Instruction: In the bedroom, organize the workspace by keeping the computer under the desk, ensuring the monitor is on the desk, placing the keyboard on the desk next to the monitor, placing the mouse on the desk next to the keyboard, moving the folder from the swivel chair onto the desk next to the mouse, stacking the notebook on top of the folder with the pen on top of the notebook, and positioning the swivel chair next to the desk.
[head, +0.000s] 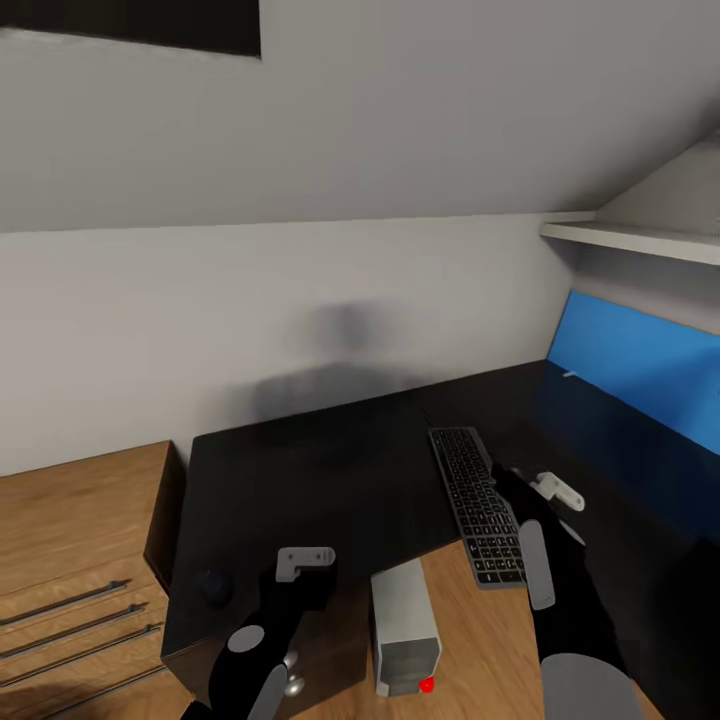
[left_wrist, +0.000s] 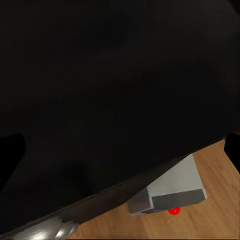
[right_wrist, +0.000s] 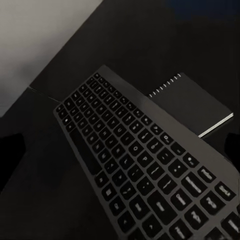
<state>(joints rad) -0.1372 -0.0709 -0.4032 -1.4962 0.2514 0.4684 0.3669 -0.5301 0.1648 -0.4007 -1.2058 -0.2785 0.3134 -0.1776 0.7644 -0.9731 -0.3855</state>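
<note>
The glossy black desk (head: 330, 480) spans the middle of the head view. On it the dark grey keyboard (head: 478, 505) lies lengthwise, its near end overhanging the desk edge. My right gripper (head: 508, 482) hovers open just above the keyboard (right_wrist: 145, 165). The dark notebook (right_wrist: 192, 102) with a pale edge lies beside the keyboard. A small black mouse (head: 213, 583) rests near the desk's front left corner. My left gripper (head: 300, 548) is open over the desk edge. The silver-grey computer (head: 405, 628) with its red light (left_wrist: 174, 211) stands on the floor at that edge.
A light-wood drawer cabinet (head: 70, 560) adjoins the desk on the left. A big blue panel (head: 640, 370) backs the desk's right wing under a white shelf (head: 640, 240). A silver drawer knob (left_wrist: 60, 230) shows below the desk edge. The sloped white wall rises behind.
</note>
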